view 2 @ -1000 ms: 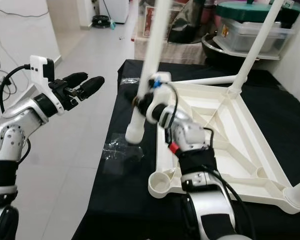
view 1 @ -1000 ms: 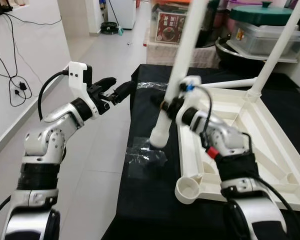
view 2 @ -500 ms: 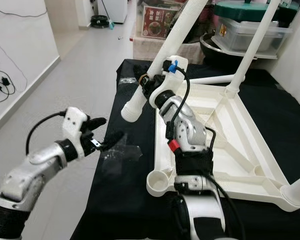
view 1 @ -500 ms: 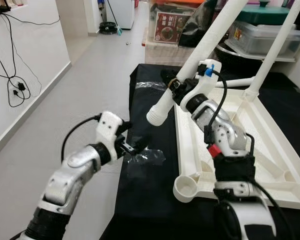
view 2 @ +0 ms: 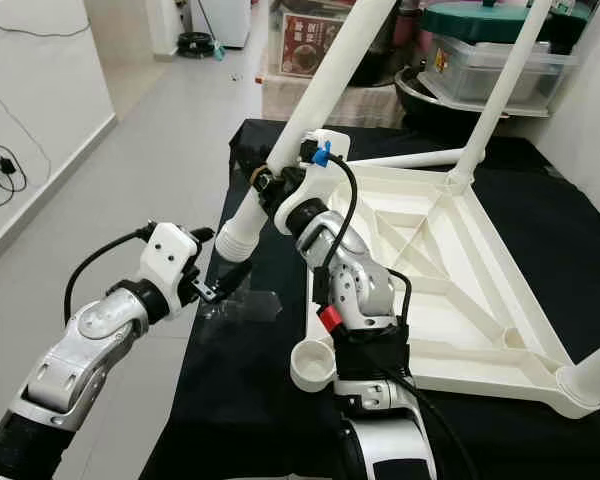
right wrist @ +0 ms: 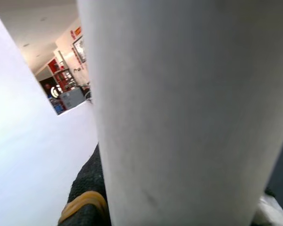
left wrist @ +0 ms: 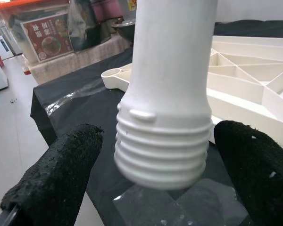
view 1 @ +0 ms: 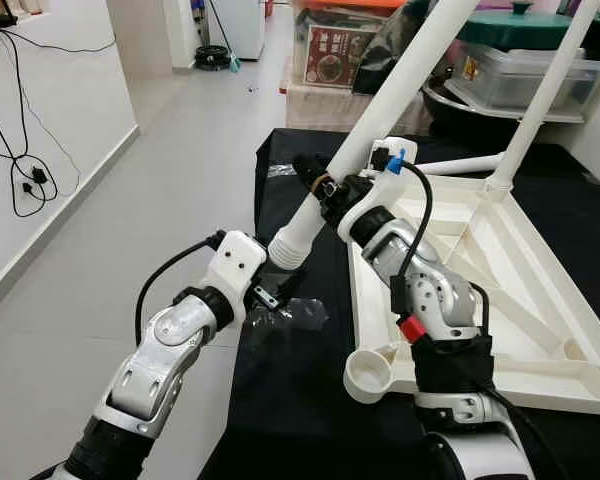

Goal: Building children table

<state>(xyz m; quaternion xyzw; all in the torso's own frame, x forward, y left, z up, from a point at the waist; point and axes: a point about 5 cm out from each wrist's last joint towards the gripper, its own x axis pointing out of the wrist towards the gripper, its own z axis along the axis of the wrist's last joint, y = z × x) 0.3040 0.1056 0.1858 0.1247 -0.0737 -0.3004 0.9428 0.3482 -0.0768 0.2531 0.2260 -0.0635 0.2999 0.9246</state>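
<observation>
The white table top (view 1: pixel 500 290) lies upside down on the black cloth, with one leg (view 1: pixel 542 100) standing in its far corner socket. The near corner socket (view 1: pixel 369 376) is hollow. My right gripper (view 1: pixel 327 186) is shut on a loose white leg (view 1: pixel 395 90) and holds it tilted, threaded end (view 1: pixel 288 250) down and off the top's left side. My left gripper (view 1: pixel 280 290) is open just under that end. In the left wrist view its black fingers (left wrist: pixel 61 174) stand either side of the thread (left wrist: pixel 162 150), apart from it.
Crumpled clear plastic wrap (view 1: pixel 285 315) lies on the cloth by its left edge. Storage boxes and a pot with a green lid (view 1: pixel 525 30) stand behind the table. Bare grey floor (view 1: pixel 160 170) runs along the left, with cables on the white wall (view 1: pixel 25 170).
My left arm came down from raised and closed in under the leg's threaded end. My right gripper tilted the leg further and swung that end left, off the table top.
</observation>
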